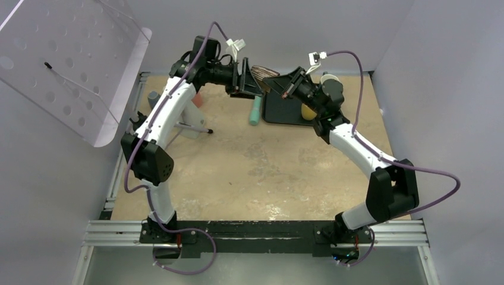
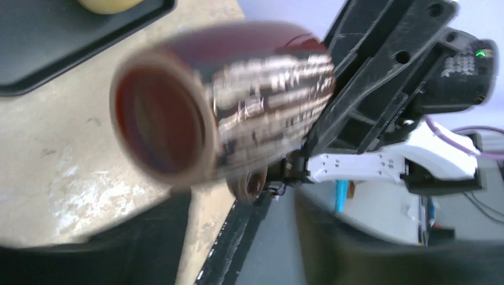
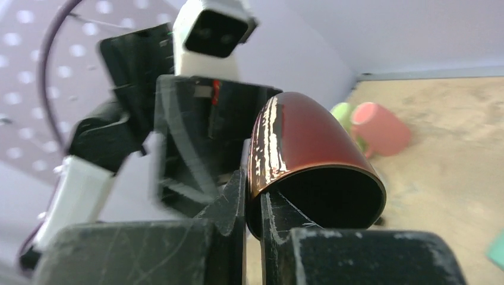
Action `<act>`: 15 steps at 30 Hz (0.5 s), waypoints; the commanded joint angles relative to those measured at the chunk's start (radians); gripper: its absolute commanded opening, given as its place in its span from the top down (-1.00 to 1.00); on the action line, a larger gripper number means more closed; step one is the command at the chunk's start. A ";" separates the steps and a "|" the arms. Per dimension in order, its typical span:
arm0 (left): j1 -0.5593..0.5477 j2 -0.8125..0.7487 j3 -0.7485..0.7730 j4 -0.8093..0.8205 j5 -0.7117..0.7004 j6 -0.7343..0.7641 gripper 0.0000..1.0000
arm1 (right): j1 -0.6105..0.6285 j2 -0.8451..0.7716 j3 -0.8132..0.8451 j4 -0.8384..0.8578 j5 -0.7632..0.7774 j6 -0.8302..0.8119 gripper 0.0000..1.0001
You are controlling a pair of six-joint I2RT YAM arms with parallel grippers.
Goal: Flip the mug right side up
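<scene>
The mug (image 1: 263, 73), glossy dark red-brown, hangs on its side in the air above the back of the table. My right gripper (image 3: 252, 178) is shut on the mug (image 3: 303, 142) at its rim, one finger inside the mouth and one outside. The mug's other end points at my left gripper (image 1: 246, 84). In the left wrist view the mug (image 2: 255, 101) is blurred. The left gripper (image 2: 243, 237) stands open below it, with its dark fingers (image 2: 89, 249) apart and off the mug. The right gripper (image 1: 285, 88) meets it from the right.
A black tray (image 1: 279, 113) with a yellow thing (image 1: 308, 111) lies under the right arm, and a teal object (image 1: 255, 111) lies beside it. A pink cup (image 3: 380, 127) and a green thing (image 3: 342, 113) lie at the back left. A clear perforated panel (image 1: 65, 59) leans at the far left.
</scene>
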 commanded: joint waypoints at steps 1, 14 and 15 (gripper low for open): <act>-0.009 -0.054 0.043 -0.181 -0.286 0.265 -0.92 | -0.042 -0.059 0.129 -0.306 0.183 -0.296 1.00; 0.011 -0.061 0.043 -0.278 -0.917 0.697 -1.00 | -0.037 0.450 0.906 -1.387 0.556 -1.011 1.00; 0.013 -0.063 0.032 -0.276 -0.930 0.710 -1.00 | -0.035 0.468 0.913 -1.394 0.571 -1.022 1.00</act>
